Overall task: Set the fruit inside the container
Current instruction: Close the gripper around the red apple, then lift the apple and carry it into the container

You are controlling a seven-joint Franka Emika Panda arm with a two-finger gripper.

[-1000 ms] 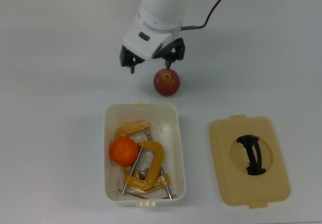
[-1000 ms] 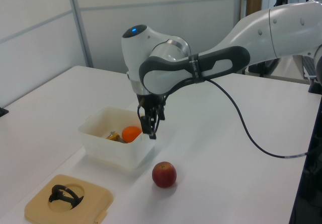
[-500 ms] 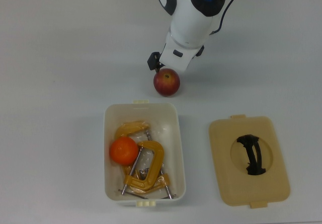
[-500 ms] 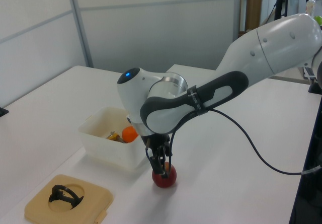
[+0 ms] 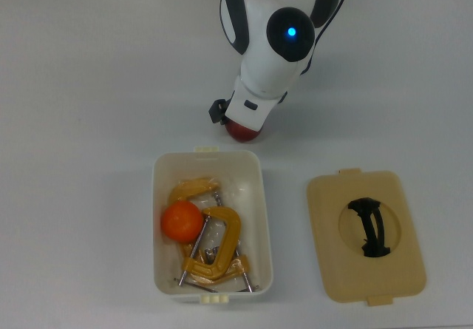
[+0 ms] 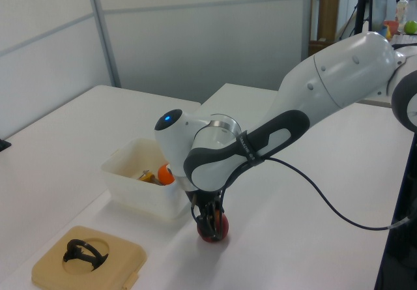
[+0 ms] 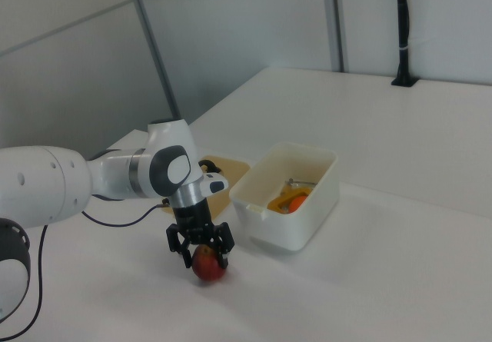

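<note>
You see the gripper [image 7: 201, 254] low on the table [image 7: 400, 265], fingers straddling the apple [image 7: 208, 266] | white tub [image 7: 286, 194] just right of it in the right view | orange [image 7: 296, 202] inside the tub

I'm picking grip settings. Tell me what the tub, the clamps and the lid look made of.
The tub: likely plastic, white and slightly see-through, with moulded rounded corners. The clamps: apparently metal, yellow painted frames with bare grey screws. The lid: probably plastic, matte tan with moulded tabs, and a black handle of unclear material.
</note>
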